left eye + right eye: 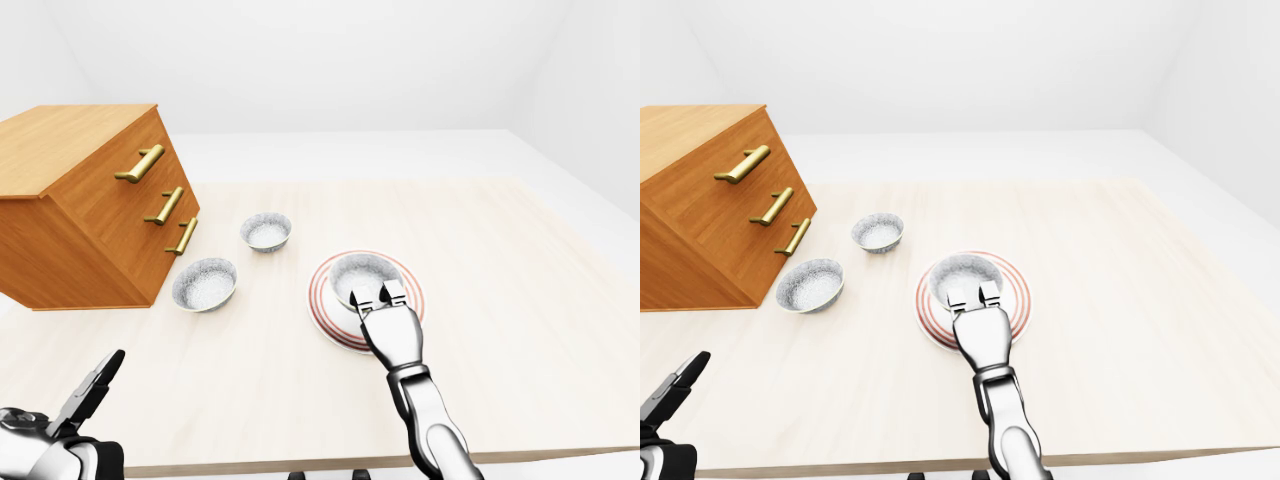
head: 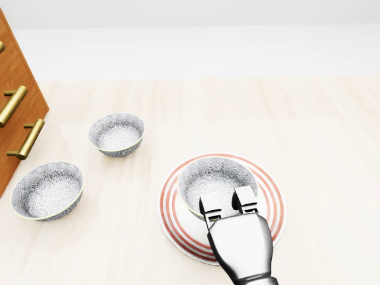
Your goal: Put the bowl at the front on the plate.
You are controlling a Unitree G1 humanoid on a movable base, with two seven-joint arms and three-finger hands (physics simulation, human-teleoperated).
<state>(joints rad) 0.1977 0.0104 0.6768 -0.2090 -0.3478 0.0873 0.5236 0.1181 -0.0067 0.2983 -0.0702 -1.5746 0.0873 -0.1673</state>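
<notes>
The silver two-finger right hand (image 2: pixel 228 205) reaches in from the bottom of the head view, its fingers (image 2: pixel 245 198) hooked over the near rim of the grey patterned ceramic bowl (image 2: pixel 215 178); whether they actually pinch the rim or only rest on it cannot be told. That bowl stands upright inside the round white plate with red rings (image 2: pixel 270 222), a little toward the plate's upper left, so the plate's bare rim shows widest at the lower right. The plate lies on the pale wooden worktop (image 2: pixel 332 154), roughly midway across it and about halfway up it in the left-eye view.

Two more grey patterned bowls stand apart to the left: one (image 2: pixel 117 134) up and left of the plate, another (image 2: pixel 47 190) farther left, near the orange-brown wooden drawer chest with brass handles (image 1: pixel 90 210), which sits by the worktop's left edge.

The left hand (image 1: pixel 85 395) shows at the bottom left corner of the left-eye view, off the worktop's corner, dark fingers spread and holding nothing
</notes>
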